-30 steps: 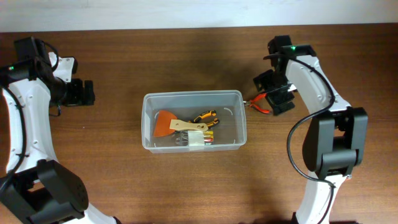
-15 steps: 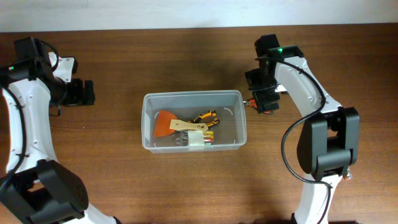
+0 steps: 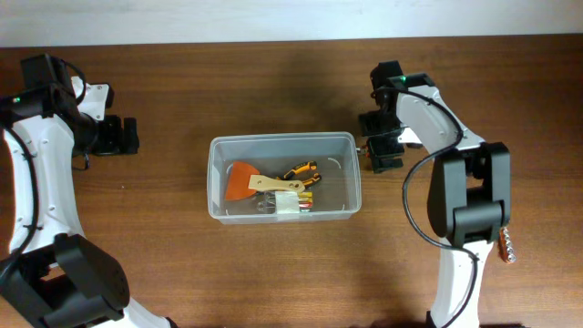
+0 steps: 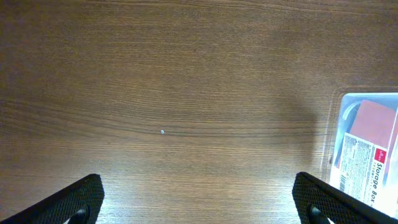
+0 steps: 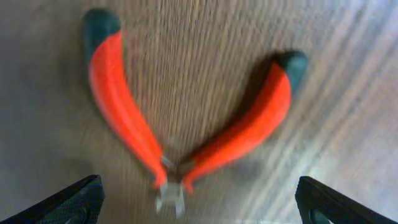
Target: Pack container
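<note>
Wooden table [image 3: 273,273]; red pliers [image 5: 121,118] under spread right fingers [image 5: 74,199].

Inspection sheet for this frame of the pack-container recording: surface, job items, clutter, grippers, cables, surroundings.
Surface: brown wooden table.
Job's things: clear container at centre, holding an orange scraper and a yellow-black tool; red-handled pliers lie on the table outside it.
Clutter: small item near the right arm's base, too small to identify.
Grippers: left gripper open over the wood; right gripper open above the pliers.
Cables: black cable loops beside the right arm.
Surroundings: white wall behind the table.
</note>
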{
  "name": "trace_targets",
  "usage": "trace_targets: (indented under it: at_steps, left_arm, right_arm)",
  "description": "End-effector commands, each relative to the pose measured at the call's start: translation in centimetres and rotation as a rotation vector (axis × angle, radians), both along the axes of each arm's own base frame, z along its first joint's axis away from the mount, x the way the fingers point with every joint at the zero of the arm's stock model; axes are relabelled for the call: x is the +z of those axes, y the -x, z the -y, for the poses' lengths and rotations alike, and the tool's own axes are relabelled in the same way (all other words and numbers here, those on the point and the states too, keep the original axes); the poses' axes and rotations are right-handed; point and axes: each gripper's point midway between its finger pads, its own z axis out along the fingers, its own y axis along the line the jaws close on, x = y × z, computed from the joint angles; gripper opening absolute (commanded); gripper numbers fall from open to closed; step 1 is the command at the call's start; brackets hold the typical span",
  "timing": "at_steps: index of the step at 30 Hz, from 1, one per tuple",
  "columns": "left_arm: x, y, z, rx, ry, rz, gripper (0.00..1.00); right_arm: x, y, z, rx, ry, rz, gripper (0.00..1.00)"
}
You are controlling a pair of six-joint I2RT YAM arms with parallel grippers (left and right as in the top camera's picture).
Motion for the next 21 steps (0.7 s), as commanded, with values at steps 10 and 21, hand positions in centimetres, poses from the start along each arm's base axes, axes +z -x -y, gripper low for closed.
trace_targets:
  at_steps: [10, 21]
  left_arm:
    - [-0.5, 0.0, -0.1, 0.014, 0.020, -0.007, 0.99]
    - [-0.5, 0.0, -0.1, 0.014, 0.020, -0.007, 0.99]
  right_arm:
    - [-0.3, -1.2, 1.0, 0.021, 0.007, 0.033, 0.99]
    - [-2.0, -1.0, 1.2, 0.027, 0.018, 0.002, 0.93]
